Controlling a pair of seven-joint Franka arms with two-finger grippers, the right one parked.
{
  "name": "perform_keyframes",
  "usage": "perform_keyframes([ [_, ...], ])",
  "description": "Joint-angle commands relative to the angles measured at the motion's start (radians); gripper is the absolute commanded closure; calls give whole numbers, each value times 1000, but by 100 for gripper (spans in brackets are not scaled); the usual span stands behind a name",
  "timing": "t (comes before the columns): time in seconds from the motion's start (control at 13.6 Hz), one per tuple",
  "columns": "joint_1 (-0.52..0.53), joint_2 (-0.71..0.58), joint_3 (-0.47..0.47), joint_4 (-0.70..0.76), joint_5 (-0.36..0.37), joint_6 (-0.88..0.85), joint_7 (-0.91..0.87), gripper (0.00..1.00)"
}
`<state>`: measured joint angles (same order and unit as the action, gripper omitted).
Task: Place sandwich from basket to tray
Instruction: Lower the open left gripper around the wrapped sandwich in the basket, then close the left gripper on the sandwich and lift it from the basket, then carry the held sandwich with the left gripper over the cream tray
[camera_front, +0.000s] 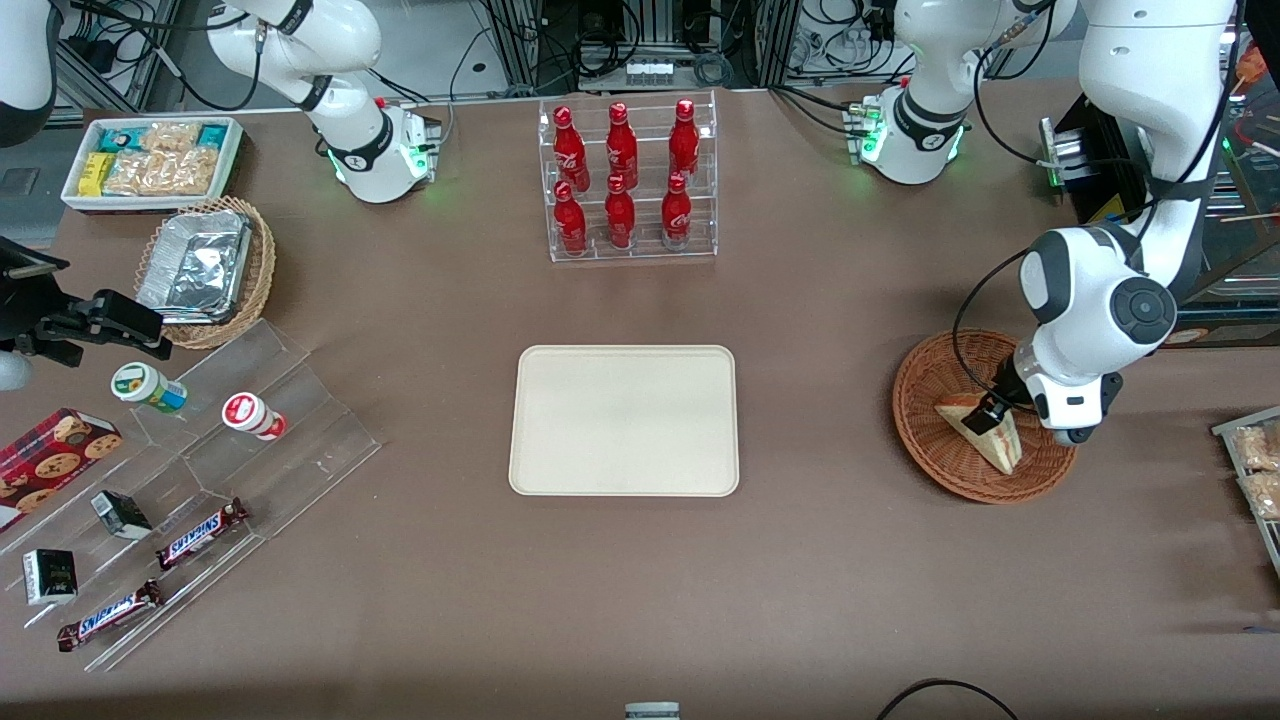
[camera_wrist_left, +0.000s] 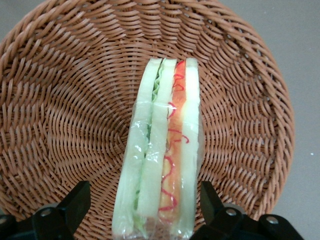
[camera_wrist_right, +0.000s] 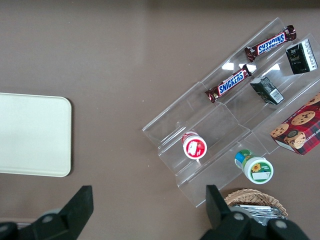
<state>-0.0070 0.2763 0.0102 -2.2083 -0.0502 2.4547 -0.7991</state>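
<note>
You can see the gripper (camera_front: 993, 408) fingertips from the front; the arm's wrist covers part of the basket (camera_front: 925, 395) rim. In the wrist view the sandwich (camera_wrist_left: 159, 155) and basket run off the frame edge beside the fingers (camera_wrist_left: 75, 205).

- Your gripper (camera_front: 990, 408) sits low in the round reddish-brown wicker basket (camera_front: 925, 385), astride the wrapped triangular sandwich (camera_front: 985, 432) lying inside.
- Flat cream rectangular tray (camera_front: 624, 420) lies well apart, toward the parked arm's end of the brown table (camera_front: 800, 560).

Wrapped sandwich (camera_wrist_left: 162, 150) lies, seemingly edge-up, in wicker basket (camera_wrist_left: 65, 100); gripper (camera_wrist_left: 145, 212) straddles.
</note>
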Motion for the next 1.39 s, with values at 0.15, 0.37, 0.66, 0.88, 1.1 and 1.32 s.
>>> perform_keyframes([
  [0.15, -8, -2, 4, 45, 7, -46, 0, 87],
  [0.37, -48, -38, 5, 154, 32, -250, -20, 90],
  [0.66, -166, -115, 4, 206, 98, -417, -28, 90],
  [0.88, -293, -131, 4, 246, 118, -439, -66, 90],
  [1.1, -434, -99, 2, 332, 116, -453, -123, 90],
  [1.32, -549, -16, 2, 438, 109, -444, -132, 90],
])
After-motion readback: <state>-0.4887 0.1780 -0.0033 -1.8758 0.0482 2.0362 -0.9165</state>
